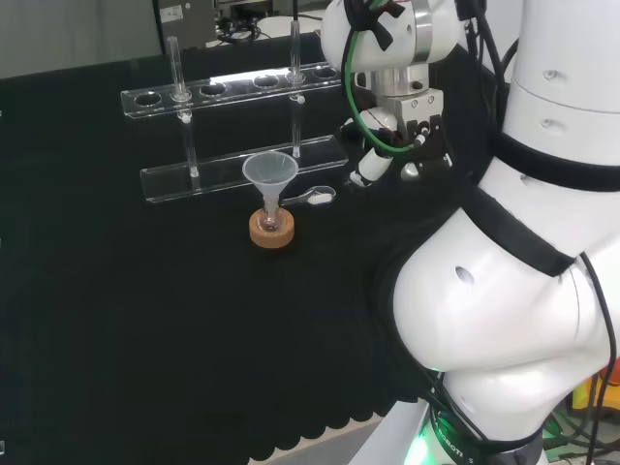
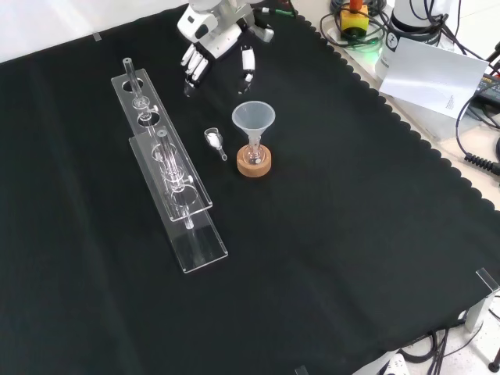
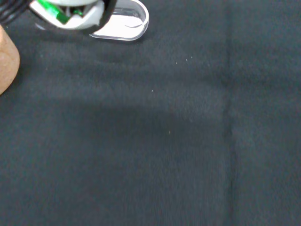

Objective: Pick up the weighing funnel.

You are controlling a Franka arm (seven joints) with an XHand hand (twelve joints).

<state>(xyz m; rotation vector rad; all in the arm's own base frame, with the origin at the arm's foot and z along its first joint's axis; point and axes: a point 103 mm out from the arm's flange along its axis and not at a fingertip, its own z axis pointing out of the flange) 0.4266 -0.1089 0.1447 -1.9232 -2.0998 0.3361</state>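
Hand [image 2: 219, 39] empty, fingers straight-ish and spread, pointing down at the black-clothed counter [image 2: 351, 258], nothing between them. In the front view it sits beyond the funnel [image 2: 253, 117], toward the arm's side, apart from all the ware. The head view puts the hand [image 1: 407, 136] right of the funnel [image 1: 270, 172] and higher. The weighing funnel [image 2: 213, 141] lies flat on the cloth just beside the funnel, between it and the clear tube rack [image 2: 168, 164], touching neither as far as I can tell. In the head view the weighing funnel [image 1: 318, 197] is just right of the funnel, on the hand's side. The wrist view has the weighing funnel [image 3: 124, 23] close by, partly behind a blurred bit of the hand [image 3: 70, 12], with the cork ring [image 3: 7, 61] under the funnel at the edge. Step: approach, no contact, grasp not begun. Next move probably calls for bringing the fingers down over the scoop body and pinching it off the cloth. The piece is small, clear and low, with the funnel close, so there's a risk of nudging the funnel or sliding the piece away.
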